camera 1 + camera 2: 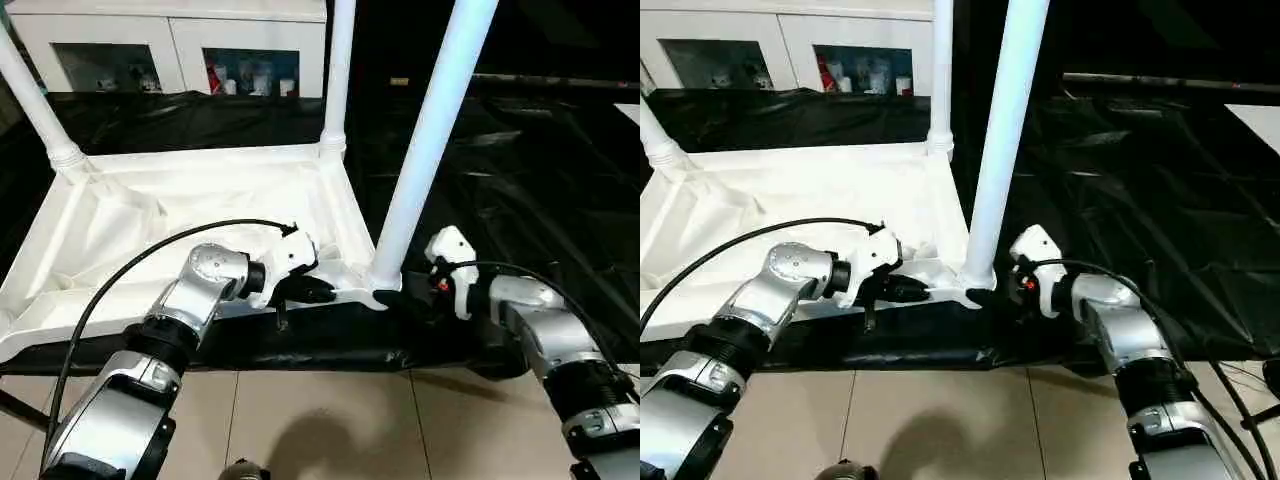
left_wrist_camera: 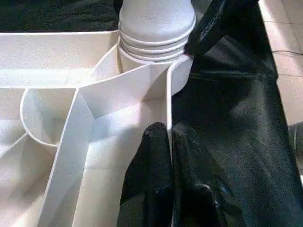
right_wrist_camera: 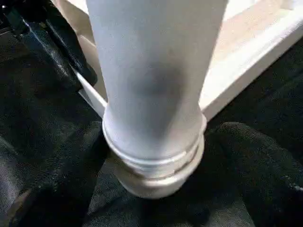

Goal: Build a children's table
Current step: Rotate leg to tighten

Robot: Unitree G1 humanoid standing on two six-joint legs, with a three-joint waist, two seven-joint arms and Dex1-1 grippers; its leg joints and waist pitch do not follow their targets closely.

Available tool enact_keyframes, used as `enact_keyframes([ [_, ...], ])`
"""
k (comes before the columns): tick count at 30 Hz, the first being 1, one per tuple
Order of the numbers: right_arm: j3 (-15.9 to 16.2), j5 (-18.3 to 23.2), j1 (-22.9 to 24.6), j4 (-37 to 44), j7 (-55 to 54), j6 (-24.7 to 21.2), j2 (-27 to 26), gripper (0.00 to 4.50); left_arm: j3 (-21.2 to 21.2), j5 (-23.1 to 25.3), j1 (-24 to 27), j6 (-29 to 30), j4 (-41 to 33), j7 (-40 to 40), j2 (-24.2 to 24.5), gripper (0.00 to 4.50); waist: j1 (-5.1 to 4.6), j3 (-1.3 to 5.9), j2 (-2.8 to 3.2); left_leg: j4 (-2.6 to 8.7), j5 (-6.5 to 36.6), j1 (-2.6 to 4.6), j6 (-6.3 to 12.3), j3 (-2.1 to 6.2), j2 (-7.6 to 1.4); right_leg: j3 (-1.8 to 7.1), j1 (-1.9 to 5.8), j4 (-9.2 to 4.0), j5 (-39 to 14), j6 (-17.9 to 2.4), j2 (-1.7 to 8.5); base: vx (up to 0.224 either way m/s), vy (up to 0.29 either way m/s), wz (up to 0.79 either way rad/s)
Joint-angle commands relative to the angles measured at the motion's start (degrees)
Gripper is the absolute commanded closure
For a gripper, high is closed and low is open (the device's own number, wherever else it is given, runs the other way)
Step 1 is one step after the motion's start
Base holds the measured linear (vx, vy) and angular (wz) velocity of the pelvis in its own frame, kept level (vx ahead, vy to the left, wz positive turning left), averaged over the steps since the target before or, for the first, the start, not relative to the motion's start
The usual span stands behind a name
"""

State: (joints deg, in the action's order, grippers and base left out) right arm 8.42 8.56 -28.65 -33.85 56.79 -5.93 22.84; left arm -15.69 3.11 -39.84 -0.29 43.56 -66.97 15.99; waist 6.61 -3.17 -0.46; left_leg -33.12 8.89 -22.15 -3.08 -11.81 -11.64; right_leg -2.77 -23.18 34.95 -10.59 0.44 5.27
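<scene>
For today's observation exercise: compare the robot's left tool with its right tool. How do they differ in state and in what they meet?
1. The left tool is shut, pinching the tabletop rim; the right tool is open, its fingers on either side of the near leg base.
2. The left tool meets a thin flat wall; the right tool meets a round tube.
Both have black fingers and work at the same near corner.

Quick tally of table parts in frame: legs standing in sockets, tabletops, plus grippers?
Legs standing in corner sockets: 3 (near-right, far-right, far-left)
Tabletop, upside down: 1
Grippers: 2 (left gripper, right gripper)
Total: 6
</scene>
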Motion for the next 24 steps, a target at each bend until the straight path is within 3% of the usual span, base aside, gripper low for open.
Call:
enact_keyframes([
  [1, -0.2, 0.3, -1.2, -0.3, 0.6, 0.0, -0.4, 0.43, -1.4, -1.5, 0.7, -0.1, -1.9, -2.6, -0.7, 4.50, -0.12, 3.82, -0.49, 3.77, 15.3, 1.32, 1.46, 0.93, -1.85, 1.84, 2.29, -4.17, -11.4, -13.4, 3.00, 0.000, 0.000, 0.00],
  [8, 0.0, 0.8, -1.3, 0.2, 2.3, -0.8, -1.0, 0.86, -1.4, -1.5, 1.3, 1.2, -3.4, -2.7, -0.3, 4.50, 0.01, 3.98, -0.55, 3.58, 13.6, 1.32, 2.03, 0.85, -1.91, 1.83, 2.37, -3.79, -8.7, -14.0, 2.96, 0.000, 0.000, 0.00],
  [17, 0.1, 0.6, -1.4, -1.3, 2.7, -0.3, -2.0, 1.65, -1.3, -1.1, 1.6, 1.9, -4.0, -2.8, 0.0, 4.50, -0.06, 3.92, -0.51, 3.60, 14.0, 1.37, 1.80, 0.86, -1.84, 1.84, 2.33, -3.97, -10.0, -13.6, 2.95, 0.000, 0.000, 0.00],
  [24, -0.3, 0.9, -1.0, -1.2, 2.9, -0.8, -2.2, 1.73, -1.2, -0.9, 1.8, 2.5, -4.4, -2.4, -0.1, 4.50, -0.09, 3.98, -0.56, 3.54, 13.4, 1.31, 1.99, 0.86, -1.83, 1.82, 2.41, -3.87, -9.6, -13.6, 2.95, 0.000, 0.000, 0.00],
])
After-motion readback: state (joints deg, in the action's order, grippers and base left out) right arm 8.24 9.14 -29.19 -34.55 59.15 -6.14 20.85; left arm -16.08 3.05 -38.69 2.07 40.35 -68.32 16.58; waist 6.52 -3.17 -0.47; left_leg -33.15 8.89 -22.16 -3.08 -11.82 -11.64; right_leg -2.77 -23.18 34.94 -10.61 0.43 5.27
